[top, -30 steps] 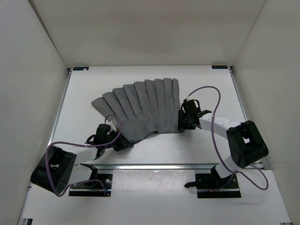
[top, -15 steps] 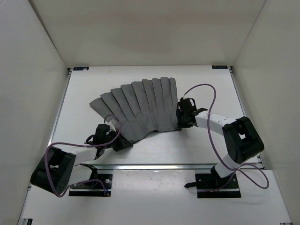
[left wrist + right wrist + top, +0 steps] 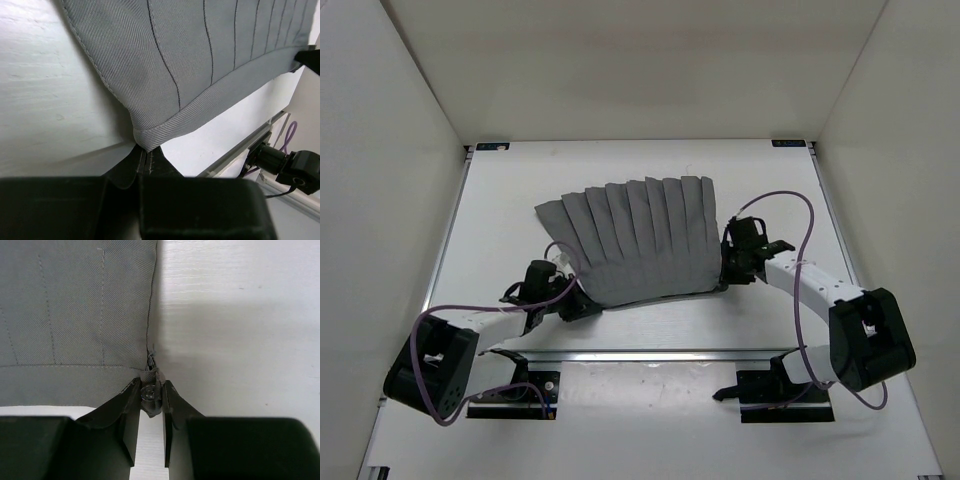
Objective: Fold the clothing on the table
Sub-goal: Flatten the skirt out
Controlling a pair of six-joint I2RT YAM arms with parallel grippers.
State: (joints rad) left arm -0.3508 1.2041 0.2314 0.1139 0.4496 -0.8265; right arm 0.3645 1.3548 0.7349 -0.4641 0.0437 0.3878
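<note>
Two grippers pinch the near corners of one grey pleated skirt (image 3: pixel 640 235). It lies spread flat on the white table (image 3: pixel 500 190), about midway across. From above it forms a fan: the wide pleated edge faces the far wall and the narrower banded edge faces the arm bases. The pleats run straight from one edge to the other.

Left arm: the left gripper (image 3: pixel 582 305) sits low on the table at the skirt's near left corner. In the left wrist view the left gripper (image 3: pixel 145 156) is clenched tight on the very tip of the band, and the skirt (image 3: pixel 200 60) fans away from the pinch over the bare table (image 3: pixel 45 100).

Right arm: the right gripper (image 3: pixel 725 272) meets the near right corner, its forearm angled in from the right. In the right wrist view the right gripper (image 3: pixel 150 399) is clamped on that corner, with a small dark round fastener caught between the fingers (image 3: pixel 131 410). The side seam of the skirt (image 3: pixel 75 315) runs straight up from the grip, with white table (image 3: pixel 235 315) just beside it.

A metal rail (image 3: pixel 650 353) crosses the table between the skirt and the arm bases.
</note>
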